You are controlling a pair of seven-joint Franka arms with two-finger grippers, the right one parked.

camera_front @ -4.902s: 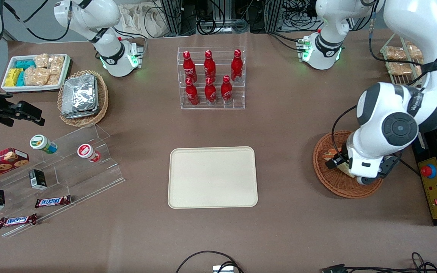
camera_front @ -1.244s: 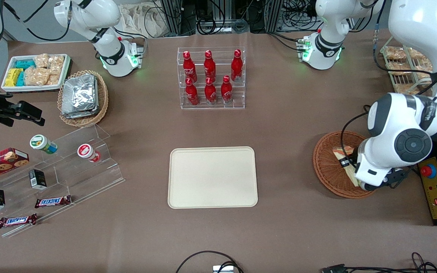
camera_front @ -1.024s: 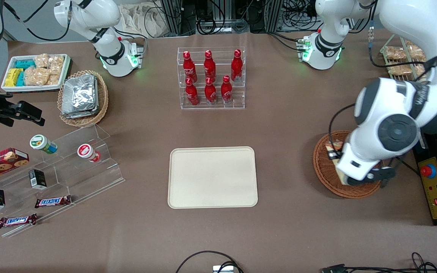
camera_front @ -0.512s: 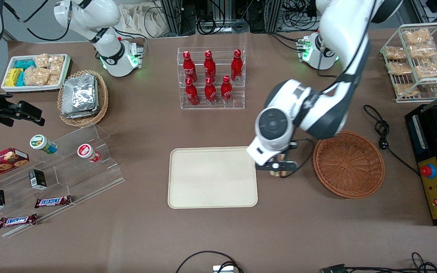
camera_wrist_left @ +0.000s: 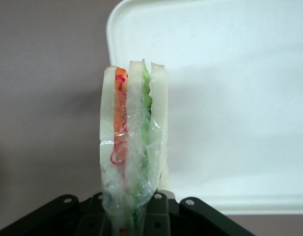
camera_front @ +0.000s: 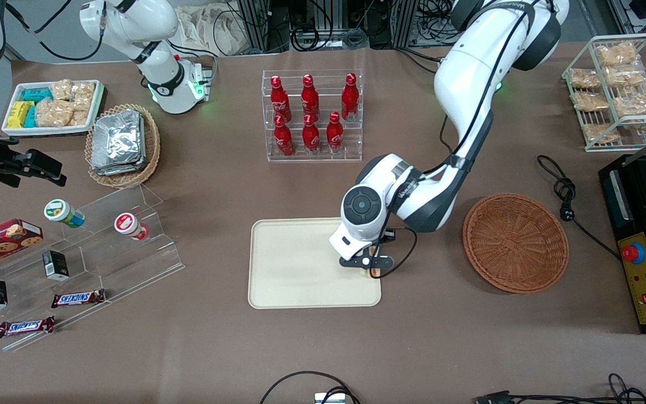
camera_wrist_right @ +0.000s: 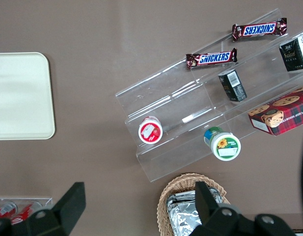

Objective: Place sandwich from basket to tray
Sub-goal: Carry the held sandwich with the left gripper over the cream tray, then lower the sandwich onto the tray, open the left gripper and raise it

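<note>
**Front view: sandwich carried over the tray's edge, ready to be set down**

Front view shows the working arm bent low over the cream tray [camera_front: 300, 264], with its gripper [camera_front: 369, 266] hanging above the tray's side nearest the basket [camera_front: 515, 242]. The reddish-brown basket sits bare on the desk [camera_front: 441, 336], toward the working arm's end. From the wrist camera you can see the sandwich [camera_wrist_left: 134, 147] pinched upright between the fingers, wrapped in clear film, its orange and green layers plain between the white bread. It hangs just inside the tray's rim, over the tray.

As I judge it, the thing to do now is carry it farther in over the tray before lowering, so the whole wedge lands inside the rim and does not tip off the edge. Come down slowly until the bread meets the tray, then ease the fingers apart; soft bread in slippery film will likely topple onto a flat face once freed, so it needs room on both sides. How high it hangs above the tray I cannot say for certain from here.
</note>
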